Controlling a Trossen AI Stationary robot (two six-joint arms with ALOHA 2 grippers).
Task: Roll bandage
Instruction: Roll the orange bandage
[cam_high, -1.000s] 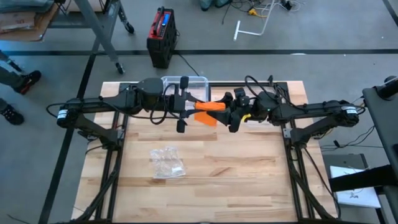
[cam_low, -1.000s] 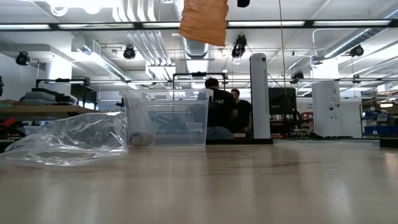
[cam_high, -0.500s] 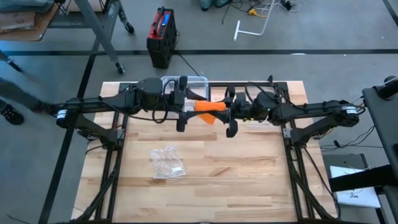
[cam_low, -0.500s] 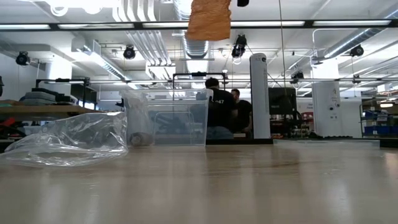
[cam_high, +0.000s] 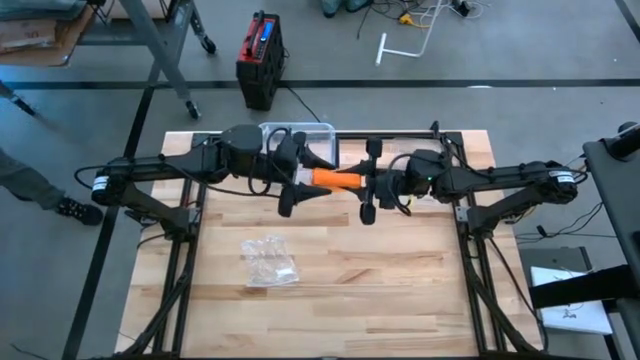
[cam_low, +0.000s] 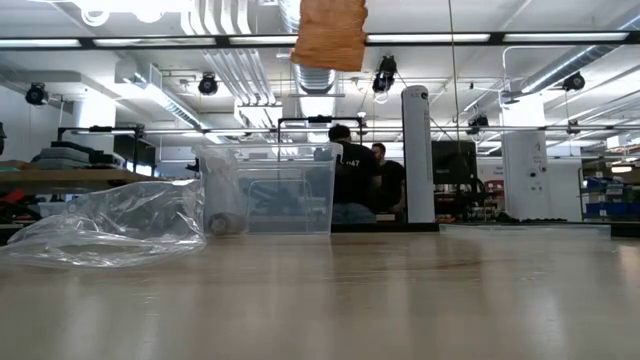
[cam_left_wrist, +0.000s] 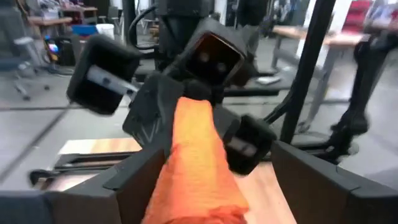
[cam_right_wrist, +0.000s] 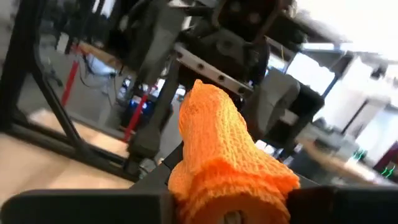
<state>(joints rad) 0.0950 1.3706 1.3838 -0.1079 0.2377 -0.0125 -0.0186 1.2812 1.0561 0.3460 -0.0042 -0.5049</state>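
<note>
An orange mesh bandage (cam_high: 335, 180) is stretched level between my two grippers, high above the table near its far edge. My left gripper (cam_high: 300, 184) is open around its left end and my right gripper (cam_high: 367, 186) is shut on its right end. In the left wrist view the bandage (cam_left_wrist: 194, 155) runs as a bunched strip from my fingers to the right gripper. In the right wrist view the bandage (cam_right_wrist: 217, 143) runs to the left gripper. A loose part of it (cam_low: 330, 35) hangs down at the top of the low view. My left gripper has the bandage's left end (cam_left_wrist: 189, 193) between its two open fingers, coming level from the table's left. The cloth there is bunched in several layers. The bandage is lifted clear of the table and runs level to the other gripper. My right gripper pinches the bandage's right end (cam_right_wrist: 233, 186) between its two fingers, coming level from the table's right. The end is wound into several layers there. It is clear of the table, with the strip running level to the left gripper.
A crumpled clear plastic bag (cam_high: 268, 262) lies on the wooden table, left of centre; it also shows in the low view (cam_low: 110, 225). A clear plastic bin (cam_high: 300, 133) stands at the far edge behind the grippers. People stand in the room beyond (cam_low: 350, 175).
Both grippers have turned about the bandage's long axis while the left one opened and the right one shut on it. The flap still hangs below the strip but is less visible from above, so the bandage now shows as a narrower, bunched strip between them.
</note>
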